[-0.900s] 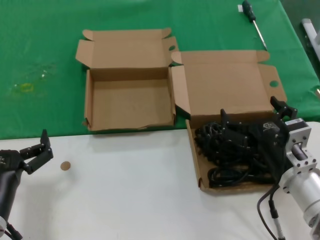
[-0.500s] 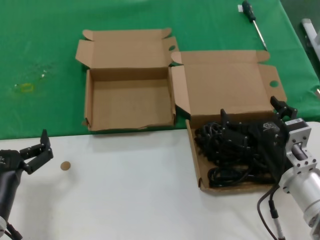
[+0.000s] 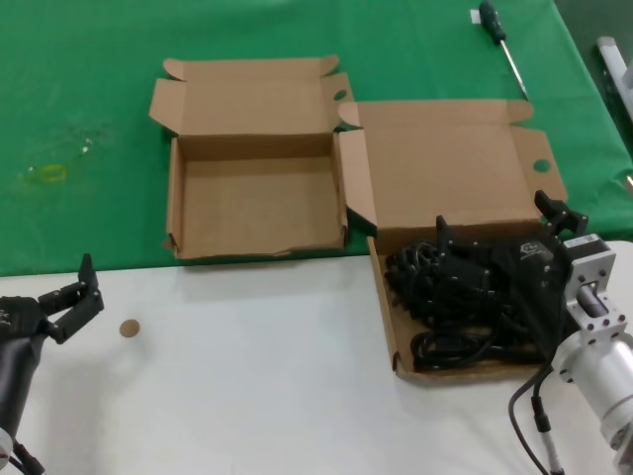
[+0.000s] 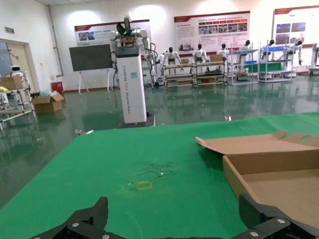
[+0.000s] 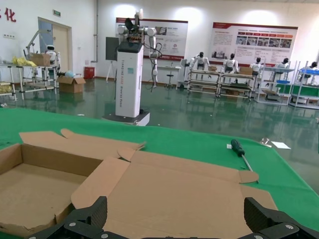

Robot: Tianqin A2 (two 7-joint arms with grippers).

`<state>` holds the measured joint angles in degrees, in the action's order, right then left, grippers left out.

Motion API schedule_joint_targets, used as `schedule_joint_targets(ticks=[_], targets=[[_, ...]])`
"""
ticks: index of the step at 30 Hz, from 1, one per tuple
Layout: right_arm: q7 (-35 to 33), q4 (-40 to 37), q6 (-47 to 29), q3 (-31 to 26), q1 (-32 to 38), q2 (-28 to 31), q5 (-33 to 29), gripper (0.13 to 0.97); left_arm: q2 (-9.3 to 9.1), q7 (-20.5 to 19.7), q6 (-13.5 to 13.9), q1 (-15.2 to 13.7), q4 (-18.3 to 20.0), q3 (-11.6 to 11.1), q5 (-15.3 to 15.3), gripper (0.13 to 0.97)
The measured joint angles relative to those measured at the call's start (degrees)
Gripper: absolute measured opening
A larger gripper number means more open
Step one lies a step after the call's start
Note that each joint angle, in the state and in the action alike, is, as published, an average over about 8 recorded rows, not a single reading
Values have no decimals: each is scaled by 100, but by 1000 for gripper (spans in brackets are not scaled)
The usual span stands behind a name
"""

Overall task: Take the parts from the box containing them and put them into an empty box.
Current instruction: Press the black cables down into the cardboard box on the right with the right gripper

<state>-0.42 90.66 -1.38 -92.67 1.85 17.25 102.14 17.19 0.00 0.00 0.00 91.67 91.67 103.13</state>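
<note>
Head view first: green-and-white desk (image 3: 247,396) across the frame, two open cardboard boxes side by side at the seam. Wider box containing the parts (image 3: 450,178) on the robot's right, lid thrown back, its tray crammed with the black cable bundles (image 3: 450,297). Smaller empty box (image 3: 257,203) just beside it on the left, flaps touching, dented front wall toward the robot, nothing inside. Right pincer (image 3: 499,233) directly over the cables, fingers spread wide either side of the heap, nothing gripped yet; straight down looks like the coming move, then a carry leftward across the shared flap. Clearly the nearer arm. Left pincer (image 3: 79,292) parked low at the near left, well apart from both boxes, fingers open, idle. Screwdriver (image 3: 501,45) far back on the green, small disc (image 3: 129,328) on the white.
</note>
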Motion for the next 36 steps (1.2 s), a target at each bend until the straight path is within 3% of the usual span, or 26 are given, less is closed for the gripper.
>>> schedule_joint_targets(ticks=[9, 14, 17, 21, 26, 36], targets=[[39, 67, 51, -40, -24, 80, 35, 966, 0, 0, 0, 0, 0, 0, 0, 875], [110, 168, 159, -233, -51, 384, 155, 966, 0, 0, 0, 0, 0, 0, -1, 781], [156, 258, 253, -454, -60, 743, 303, 966, 0, 0, 0, 0, 0, 0, -1, 725], [211, 374, 350, -799, -41, 1347, 534, 966, 0, 0, 0, 0, 0, 0, -1, 725], [308, 493, 206, -1074, -4, 2141, 697, 966, 0, 0, 0, 0, 0, 0, 0, 588], [278, 547, -1309, -743, 34, 3428, 599, 966, 0, 0, 0, 0, 0, 0, 0, 364]])
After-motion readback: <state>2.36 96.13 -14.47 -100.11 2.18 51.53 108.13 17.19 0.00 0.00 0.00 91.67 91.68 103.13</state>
